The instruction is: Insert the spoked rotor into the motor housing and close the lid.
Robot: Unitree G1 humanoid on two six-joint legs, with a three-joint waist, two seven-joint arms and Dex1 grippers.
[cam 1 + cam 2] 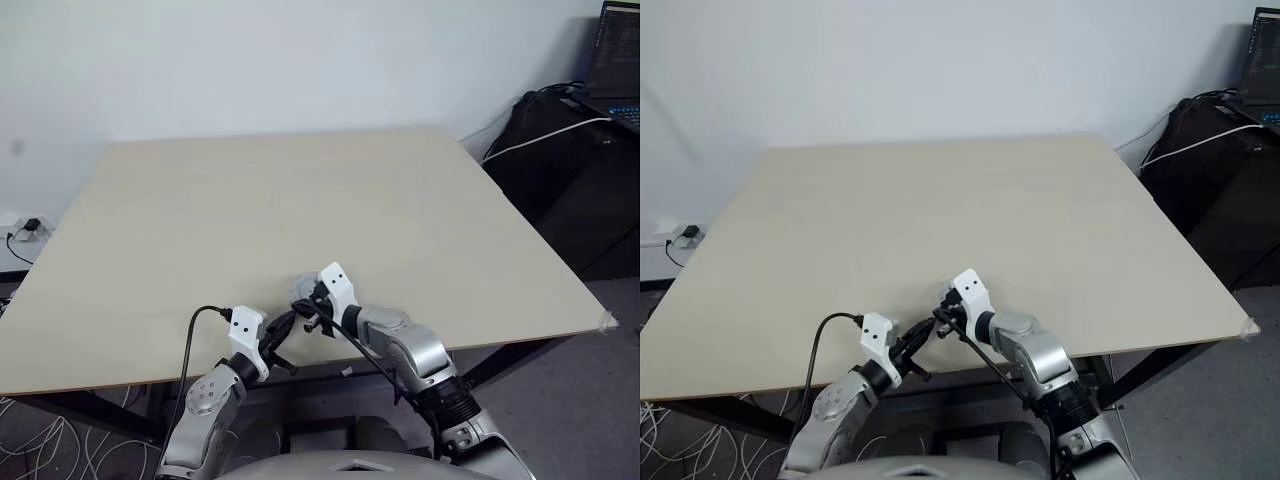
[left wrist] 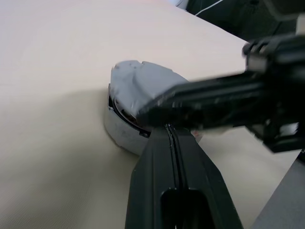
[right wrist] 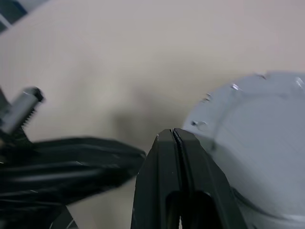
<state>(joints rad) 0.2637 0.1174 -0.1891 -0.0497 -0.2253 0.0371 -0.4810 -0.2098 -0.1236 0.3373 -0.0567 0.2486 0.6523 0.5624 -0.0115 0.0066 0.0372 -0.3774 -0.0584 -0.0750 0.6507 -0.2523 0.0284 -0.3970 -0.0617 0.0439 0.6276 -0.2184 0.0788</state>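
Left end effector (image 2: 167,131) closed, empty — right end effector (image 3: 174,136) likewise

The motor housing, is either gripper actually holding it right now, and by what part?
Nothing is held. Both the left gripper and right gripper are shut empty, fingers pressed together beside the motor housing.

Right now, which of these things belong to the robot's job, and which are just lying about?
Job:
- grey motor housing with its lid
- left gripper, shut
- right gripper, shut

Just there:
- table
- laptop
- white cable
- wall socket
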